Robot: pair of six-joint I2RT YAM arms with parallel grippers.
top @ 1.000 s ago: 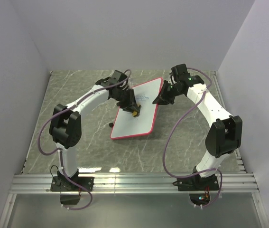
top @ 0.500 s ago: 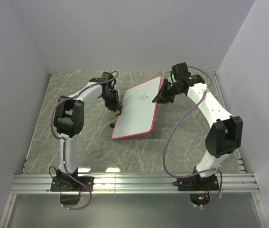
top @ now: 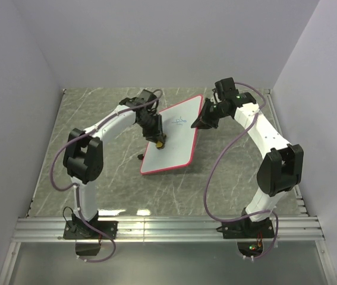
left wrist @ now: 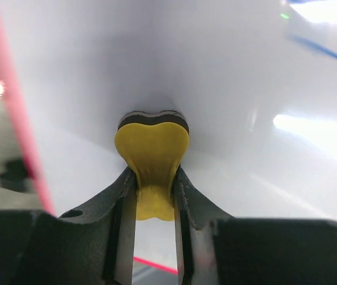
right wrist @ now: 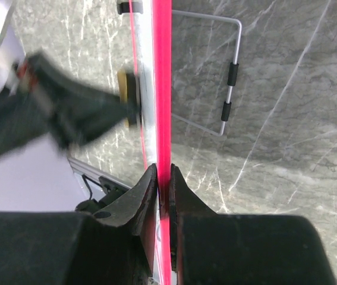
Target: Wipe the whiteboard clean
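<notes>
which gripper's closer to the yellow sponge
Left. The left gripper holds the yellow sponge on the whiteboard; the right gripper clamps the board's red edge, apart from it.

The red-framed whiteboard stands tilted on the table, blue scribbles near its far edge.

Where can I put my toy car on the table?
Bare table between the whiteboard and the metal rail is free. Crowded around the board: the left gripper presses a sponge there, the right gripper clamps its frame.
</notes>
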